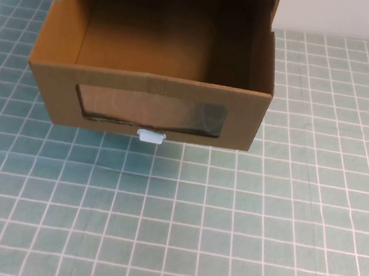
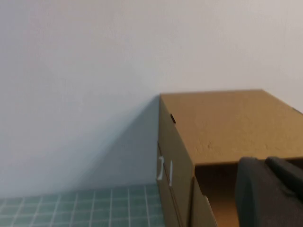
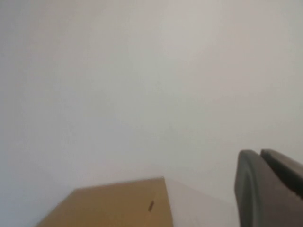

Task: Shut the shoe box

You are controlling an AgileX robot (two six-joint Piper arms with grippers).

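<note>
**Shoe Box Drawer Fully Extended: Closing Not Started**

The shoe box (image 1: 154,61) sits at the far edge of the counter (image 1: 240,231), against the wall. Its drawer is pulled well out toward the robot; window and white pull tab (image 1: 150,136) face forward. The interior appears empty.

The left gripper (image 2: 270,194) and right gripper (image 3: 270,189) are raised near the box, outside the high view. Jaw opening: both fully shut. Remaining: push the drawer in.
</note>
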